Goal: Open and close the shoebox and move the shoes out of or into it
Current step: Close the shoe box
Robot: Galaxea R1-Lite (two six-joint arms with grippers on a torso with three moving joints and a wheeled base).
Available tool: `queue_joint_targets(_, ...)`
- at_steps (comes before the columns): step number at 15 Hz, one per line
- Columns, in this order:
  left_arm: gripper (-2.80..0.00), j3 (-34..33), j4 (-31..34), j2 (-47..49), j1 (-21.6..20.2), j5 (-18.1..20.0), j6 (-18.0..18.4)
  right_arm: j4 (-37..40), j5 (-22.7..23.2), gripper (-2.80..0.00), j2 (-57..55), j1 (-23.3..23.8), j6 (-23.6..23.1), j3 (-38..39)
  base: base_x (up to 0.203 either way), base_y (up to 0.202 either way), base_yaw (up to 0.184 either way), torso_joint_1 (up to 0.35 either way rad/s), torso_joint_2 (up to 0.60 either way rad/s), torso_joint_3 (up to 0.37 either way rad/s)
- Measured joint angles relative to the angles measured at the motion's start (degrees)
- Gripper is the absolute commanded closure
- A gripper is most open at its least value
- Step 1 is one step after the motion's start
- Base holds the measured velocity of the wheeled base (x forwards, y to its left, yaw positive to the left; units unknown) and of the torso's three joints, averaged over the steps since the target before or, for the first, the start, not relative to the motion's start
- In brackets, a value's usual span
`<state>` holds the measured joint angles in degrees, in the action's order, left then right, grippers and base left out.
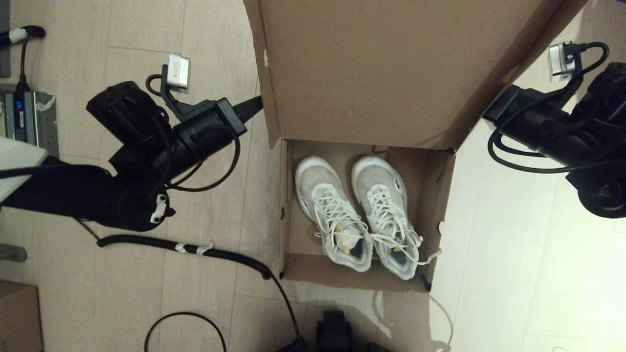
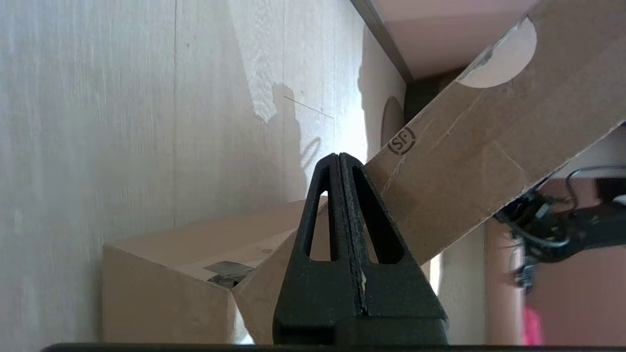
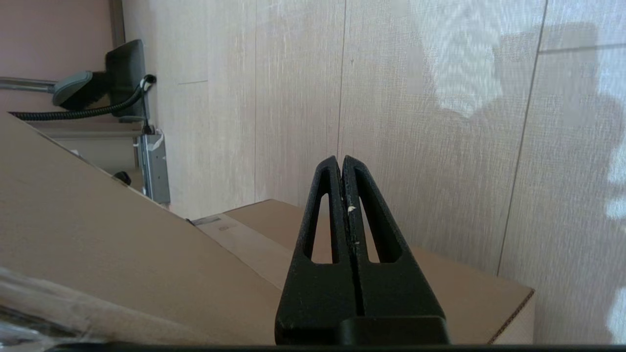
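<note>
The shoebox (image 1: 293, 266) stands open on the floor, its lid (image 1: 381, 68) raised high towards the far side. Both white lace-up shoes (image 1: 359, 210) lie side by side inside, toes pointing away. My left gripper (image 1: 258, 101) is shut with nothing in it, its tip against the lid's left edge. In the left wrist view the left gripper (image 2: 339, 156) rests at the lid's side flap (image 2: 489, 161). My right arm (image 1: 538, 127) reaches behind the lid's right edge, which hides its fingers there. The right gripper (image 3: 341, 159) is shut and empty, beside the lid (image 3: 73, 230).
A coiled black cable (image 1: 195, 249) runs across the floor left of the box. A small plain carton (image 1: 17, 315) sits at the near left corner. A grey device (image 1: 29, 117) stands at the far left. My base (image 1: 335, 332) is just in front of the box.
</note>
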<state>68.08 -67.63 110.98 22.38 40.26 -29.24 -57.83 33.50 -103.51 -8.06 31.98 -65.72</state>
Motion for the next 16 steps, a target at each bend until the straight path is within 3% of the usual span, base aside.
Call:
queue_joint_targets(3,0.00,2.6,0.0,2.3,-0.4,0.7,3.9,-3.5,0.2,0.00,-2.3,-0.4,0.1,-2.0,0.000,0.000,0.000,0.000,0.00,0.000)
queue_joint_targets(10,0.00,15.7,3.6,7.0,-1.4,1.4,4.2,-4.0,-0.1,0.00,-5.3,-0.6,0.5,-7.7,0.000,0.000,0.000,0.000,0.00,0.000)
queue_joint_targets(16,0.00,22.4,6.6,7.1,-1.6,1.5,4.2,-3.7,0.1,0.00,-4.0,-0.6,0.1,-8.6,0.000,0.000,0.000,0.000,0.00,0.000)
